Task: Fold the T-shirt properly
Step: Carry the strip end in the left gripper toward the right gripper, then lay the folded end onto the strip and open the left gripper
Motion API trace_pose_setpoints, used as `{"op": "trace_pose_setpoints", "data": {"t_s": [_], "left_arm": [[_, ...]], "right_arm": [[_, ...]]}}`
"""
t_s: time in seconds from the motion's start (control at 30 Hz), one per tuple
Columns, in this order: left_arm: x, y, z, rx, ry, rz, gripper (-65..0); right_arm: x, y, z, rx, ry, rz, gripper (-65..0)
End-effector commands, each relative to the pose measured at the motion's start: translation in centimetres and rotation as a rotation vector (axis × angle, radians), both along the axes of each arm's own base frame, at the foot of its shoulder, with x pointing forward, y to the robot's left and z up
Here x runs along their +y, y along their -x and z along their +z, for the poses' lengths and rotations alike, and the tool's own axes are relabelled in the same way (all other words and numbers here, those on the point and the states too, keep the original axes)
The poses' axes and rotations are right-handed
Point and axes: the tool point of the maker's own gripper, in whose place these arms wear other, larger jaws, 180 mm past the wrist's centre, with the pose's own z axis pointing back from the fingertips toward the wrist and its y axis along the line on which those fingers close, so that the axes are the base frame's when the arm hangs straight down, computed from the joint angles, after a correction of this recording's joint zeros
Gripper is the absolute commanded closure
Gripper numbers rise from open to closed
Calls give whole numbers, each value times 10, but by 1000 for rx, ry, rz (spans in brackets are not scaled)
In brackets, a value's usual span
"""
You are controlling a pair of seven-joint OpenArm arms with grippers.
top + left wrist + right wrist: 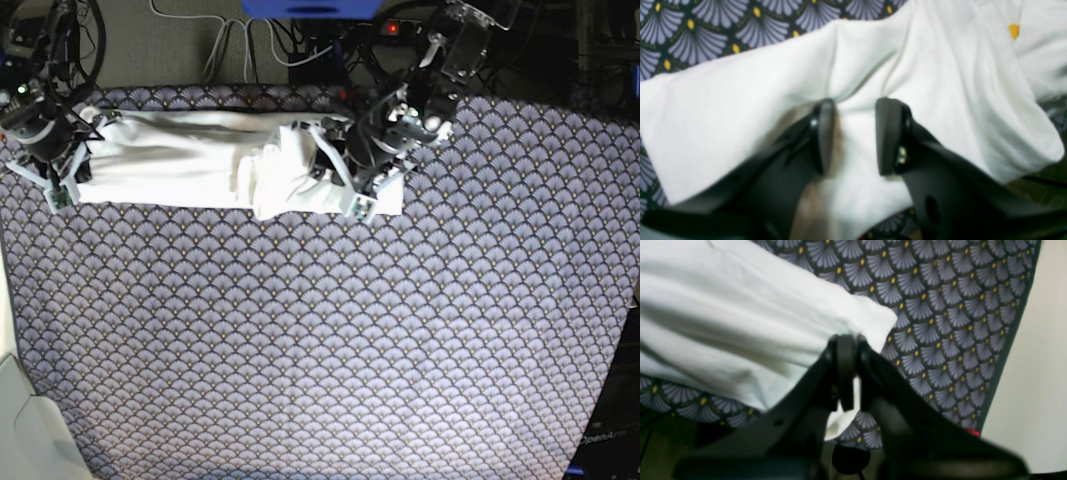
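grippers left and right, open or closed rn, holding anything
Left gripper: open, fingers apart at the T-shirt, no grip on it.
Right gripper: closed, seemingly pinching the T-shirt.

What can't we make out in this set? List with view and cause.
- Most of the shirt's print: left wrist view shows only a small orange patch; folds hide the rest.
- Shirt's far end: cut off by the left edge of the right wrist view.
- Cloth right under the left hand: its own blurred fingers cover it, left wrist view.
- Cloth between the right hand's fingertips: blurred and covered, right wrist view.
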Motion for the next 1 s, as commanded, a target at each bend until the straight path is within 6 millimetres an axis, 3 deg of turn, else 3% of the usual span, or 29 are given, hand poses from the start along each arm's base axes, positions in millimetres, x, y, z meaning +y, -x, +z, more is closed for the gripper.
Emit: {"op": "trace_pose_setpoints", "data": {"t_s": [0.0,0.13,0.23,0.33,0.43,0.77,0.97], "left_arm": [[-2,-7,11,-39,18,0,-214],[-1,-8,11,-40,16,1,-214],[-1,-8,11,-40,16,1,-214],[-1,-10,12,-43,16,1,-214],[-2,-10,13,-48,18,-1,-214],[1,-13,19,-66,17,2,-214],[7,-18,36,-117,15,0,-214]], "right_arm": [[-1,-7,10,-38,7,2,-8],[1,-7,9,-35,6,4,-31],[1,-6,7,-30,4,5,-142],[2,-4,6,-25,0,5,-299],[-1,-3,6,-24,3,-3,-368],[-3,-5,6,-26,4,-9,-371],[-15,-3,-26,48,-55,-67,-372]]}}
